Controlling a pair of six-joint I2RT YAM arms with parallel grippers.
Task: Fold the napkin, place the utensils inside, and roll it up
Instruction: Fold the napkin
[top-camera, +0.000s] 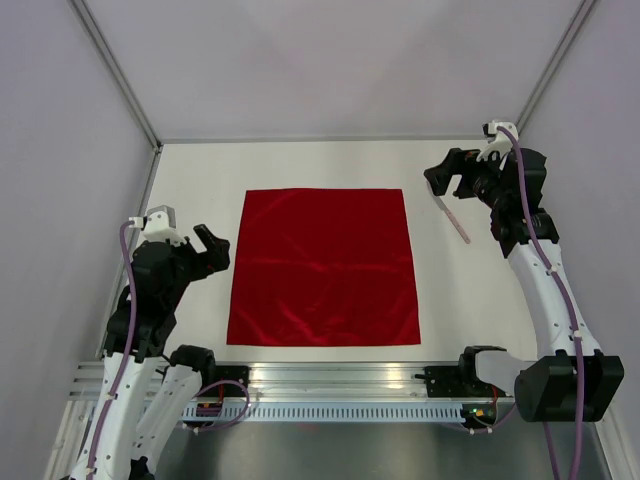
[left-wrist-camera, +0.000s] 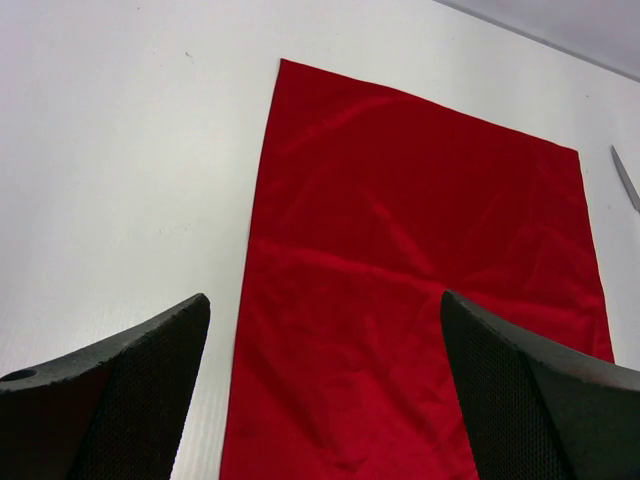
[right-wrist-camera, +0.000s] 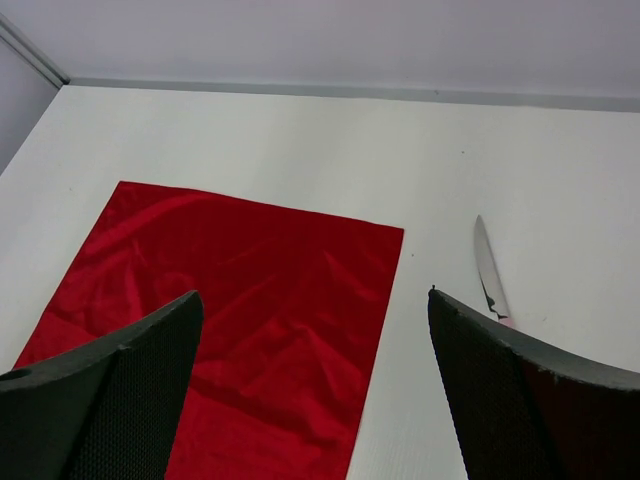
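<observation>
Red napkin (top-camera: 322, 266) lies flat and fully unfolded mid-table (top-camera: 190, 180). Faint creases cross it, no fold made yet. Knife (top-camera: 456, 218) lies on the bare table just right of the napkin's far right corner, not touching the cloth. Right wrist view shows the blade; the handle end is hidden behind a finger.

Left gripper (top-camera: 213, 250) hangs beside the napkin's left edge, jaws spread wide and empty, likely staged to take that edge for the first fold. Right gripper (top-camera: 450, 182) hovers above the table near the knife's far end, jaws also spread, holding nothing. It probably goes for the far right corner or the knife.

Nothing stands between either gripper and the cloth edges. The knife sits close enough to the corner to get nudged.
</observation>
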